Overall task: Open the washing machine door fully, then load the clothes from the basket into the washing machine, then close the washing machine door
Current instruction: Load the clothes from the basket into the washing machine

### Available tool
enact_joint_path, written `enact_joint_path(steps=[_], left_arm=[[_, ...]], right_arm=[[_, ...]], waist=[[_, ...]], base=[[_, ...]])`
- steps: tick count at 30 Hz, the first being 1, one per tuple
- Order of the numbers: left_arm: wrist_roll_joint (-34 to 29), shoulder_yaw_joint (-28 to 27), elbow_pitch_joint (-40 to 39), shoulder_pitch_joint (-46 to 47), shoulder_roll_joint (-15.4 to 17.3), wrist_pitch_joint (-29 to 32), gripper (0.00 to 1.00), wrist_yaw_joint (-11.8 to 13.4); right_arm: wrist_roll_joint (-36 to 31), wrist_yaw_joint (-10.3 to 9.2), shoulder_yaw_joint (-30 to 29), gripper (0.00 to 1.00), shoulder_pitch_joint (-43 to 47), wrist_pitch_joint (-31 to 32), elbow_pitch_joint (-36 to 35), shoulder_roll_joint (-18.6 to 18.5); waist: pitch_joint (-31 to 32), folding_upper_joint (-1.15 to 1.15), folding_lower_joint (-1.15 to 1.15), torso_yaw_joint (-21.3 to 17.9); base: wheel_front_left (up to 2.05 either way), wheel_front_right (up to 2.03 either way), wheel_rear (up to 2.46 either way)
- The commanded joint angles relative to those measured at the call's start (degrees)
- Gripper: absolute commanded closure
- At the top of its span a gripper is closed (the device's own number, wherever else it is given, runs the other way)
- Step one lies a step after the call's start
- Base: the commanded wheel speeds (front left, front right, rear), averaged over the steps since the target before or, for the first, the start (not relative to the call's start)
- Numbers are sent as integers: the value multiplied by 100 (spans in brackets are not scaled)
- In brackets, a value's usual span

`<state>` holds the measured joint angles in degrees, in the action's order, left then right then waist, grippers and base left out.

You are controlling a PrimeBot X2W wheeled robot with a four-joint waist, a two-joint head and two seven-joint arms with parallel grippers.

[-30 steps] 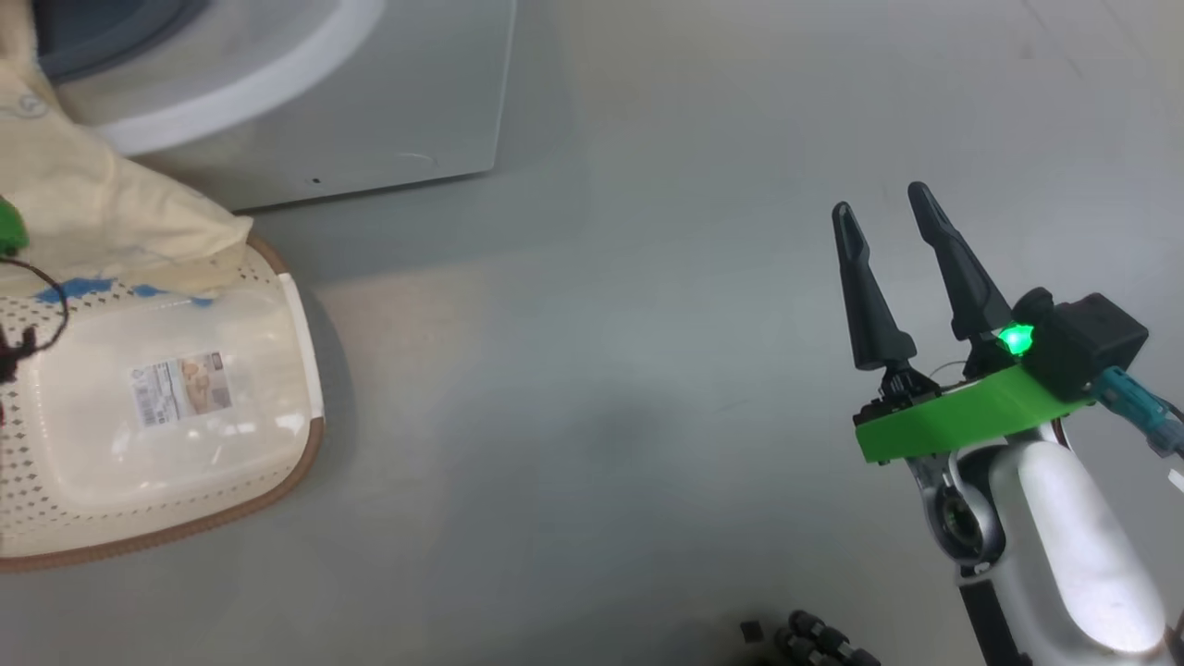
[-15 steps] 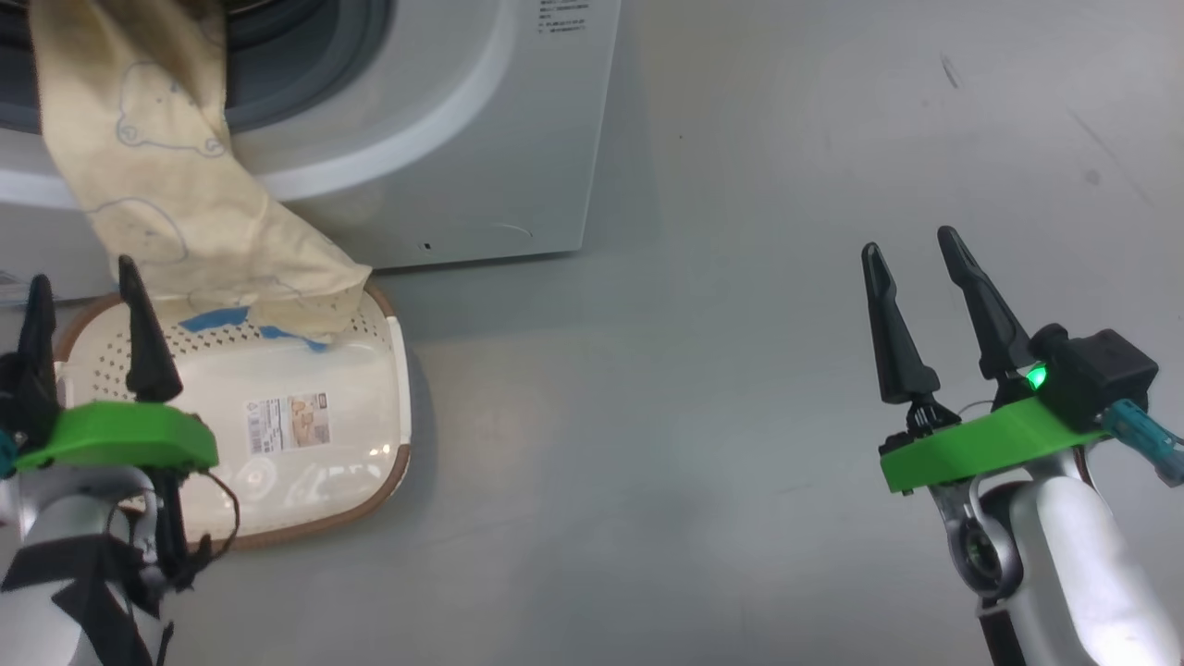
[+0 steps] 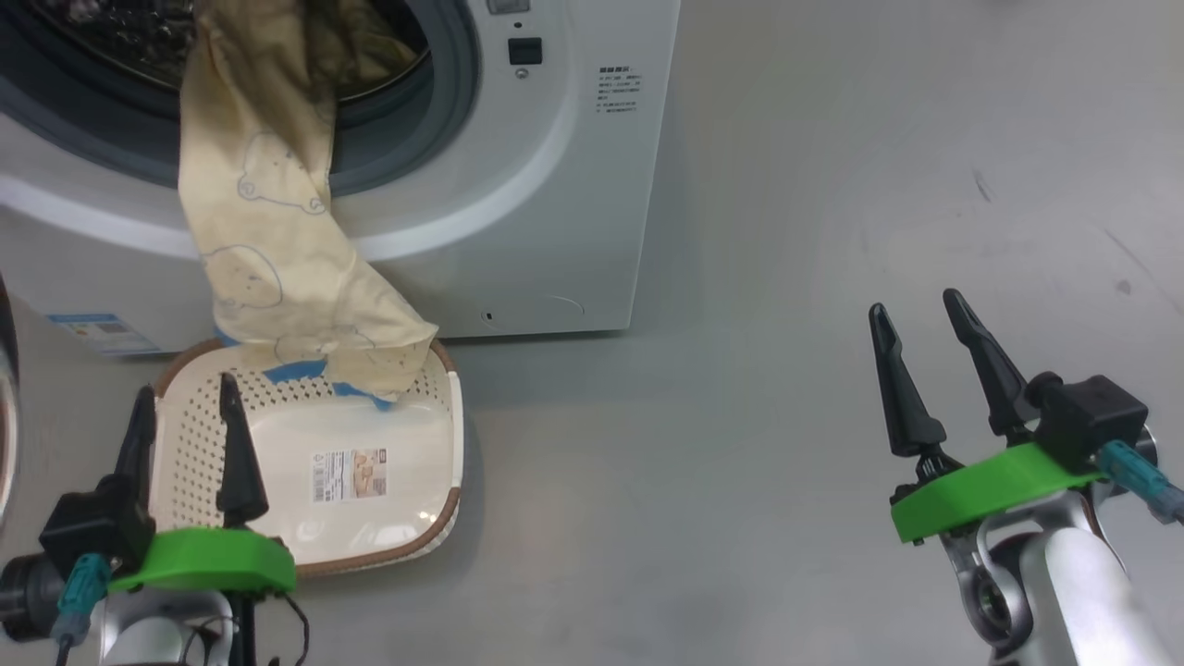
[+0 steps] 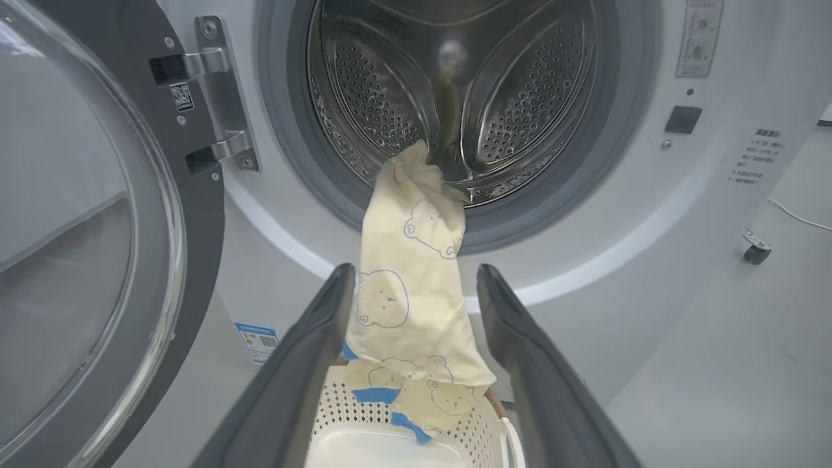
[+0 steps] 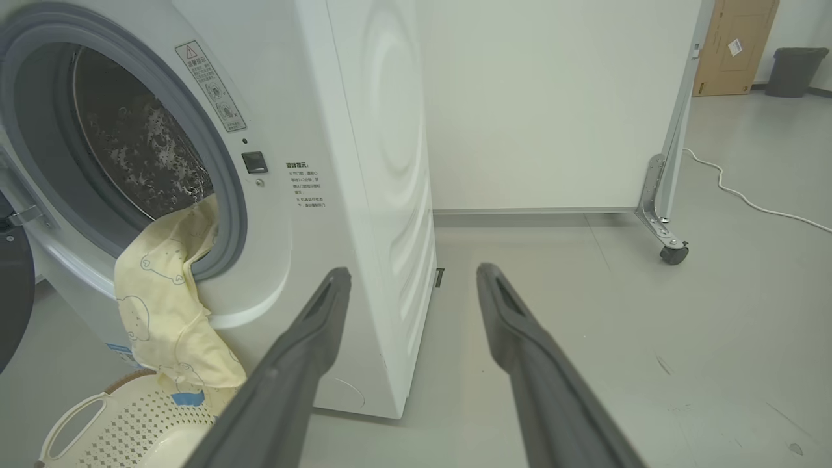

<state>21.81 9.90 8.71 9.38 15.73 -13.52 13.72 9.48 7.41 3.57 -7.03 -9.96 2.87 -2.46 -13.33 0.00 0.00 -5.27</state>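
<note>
Hanging from the washing machine (image 3: pixel 555 185), clothes (image 3: pixel 277 277) — hem in basket (image 3: pixel 407 444)

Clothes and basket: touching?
Touching. Head view: the clothes hang out of the washing machine, and their lower end lies bunched over the basket's far rim, hiding it.

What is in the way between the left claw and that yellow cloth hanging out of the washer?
Nothing visible. The open left gripper points over the basket, and the clothes hang from the drum down into that basket, right ahead of its fingers. The washing machine door is swung aside to the left.
</note>
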Motion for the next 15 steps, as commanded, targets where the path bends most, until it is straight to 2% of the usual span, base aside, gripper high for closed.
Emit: enact_joint_path(steps=[1,15], left_arm=[[-34,-177,-237,2,94,12,0,80],[15,-88,-454,-273,56,112,0,170]], right_arm=[[-36,8,94,0,15,44,-221,-42],[-56,8,123,0,234,201,-344,-42]], waist=[[100,0,0,54],[319,0,0,85]], base=[[0,0,0],[0,0,0]])
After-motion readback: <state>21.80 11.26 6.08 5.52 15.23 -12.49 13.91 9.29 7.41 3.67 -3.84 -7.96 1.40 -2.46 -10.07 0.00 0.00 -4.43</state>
